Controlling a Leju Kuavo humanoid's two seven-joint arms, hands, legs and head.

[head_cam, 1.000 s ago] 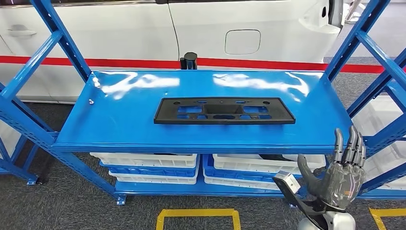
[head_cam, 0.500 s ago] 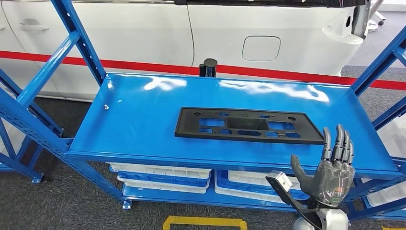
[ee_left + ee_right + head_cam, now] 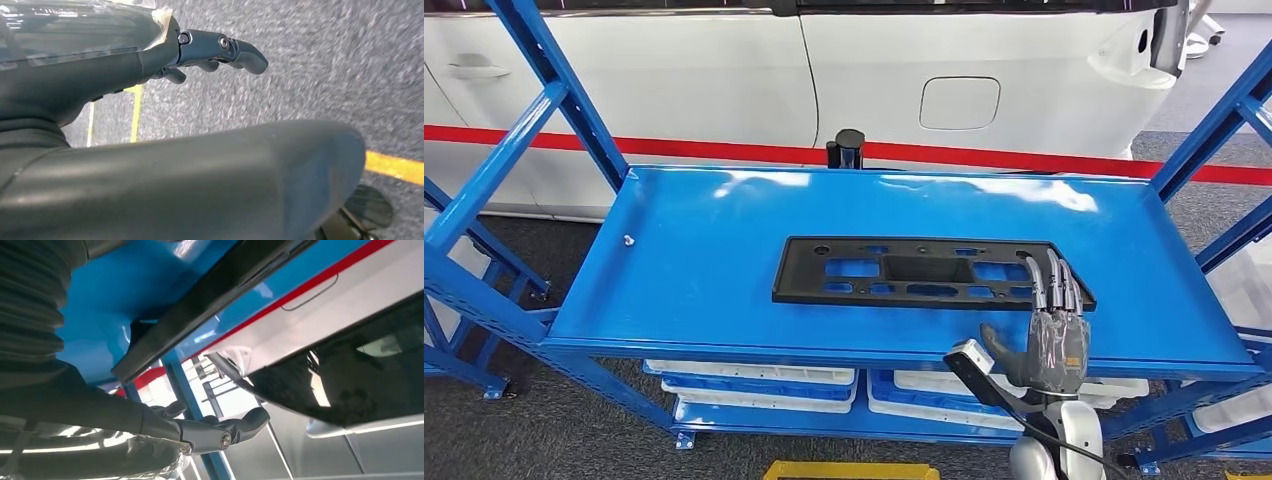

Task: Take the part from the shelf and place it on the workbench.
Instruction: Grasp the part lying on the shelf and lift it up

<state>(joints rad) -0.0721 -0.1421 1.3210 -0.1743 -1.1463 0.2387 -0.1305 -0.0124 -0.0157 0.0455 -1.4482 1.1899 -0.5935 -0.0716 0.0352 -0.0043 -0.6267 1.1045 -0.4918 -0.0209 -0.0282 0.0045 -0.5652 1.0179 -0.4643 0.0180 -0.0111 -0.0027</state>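
I am looking down at the blue shelf (image 3: 684, 270), and the part (image 3: 924, 273) — a long black flat plate with cut-out windows — is lying flat on it, a little toward three o'clock from the shelf's middle, its long side running along the shelf's front edge.

My right hand (image 3: 1052, 335) is coming down at about five o'clock of the part, palm turned away from me, fingers (image 3: 1051, 283) standing straight up and close together, the thumb sticking out toward nine o'clock. It is holding nothing. The fingertips are overlapping the part's near right corner in my head view; whether they are touching it I cannot tell. In the right wrist view the part (image 3: 210, 297) is showing as a dark edge above the blue surface, and my right hand (image 3: 200, 430) is reaching out with its fingers (image 3: 247, 421) free of it.

My left hand (image 3: 205, 52) is hanging over grey carpet with yellow floor lines (image 3: 395, 167) — its fingers (image 3: 245, 52) are slightly curled and gripping nothing.

Under the shelf, white bins (image 3: 754, 378) are sitting on the lower level. Behind the shelf at twelve o'clock a white car (image 3: 874, 70) is standing, with a red stripe (image 3: 724, 150) running along in front of it, and a small black post (image 3: 848, 148) is standing at the shelf's far edge.
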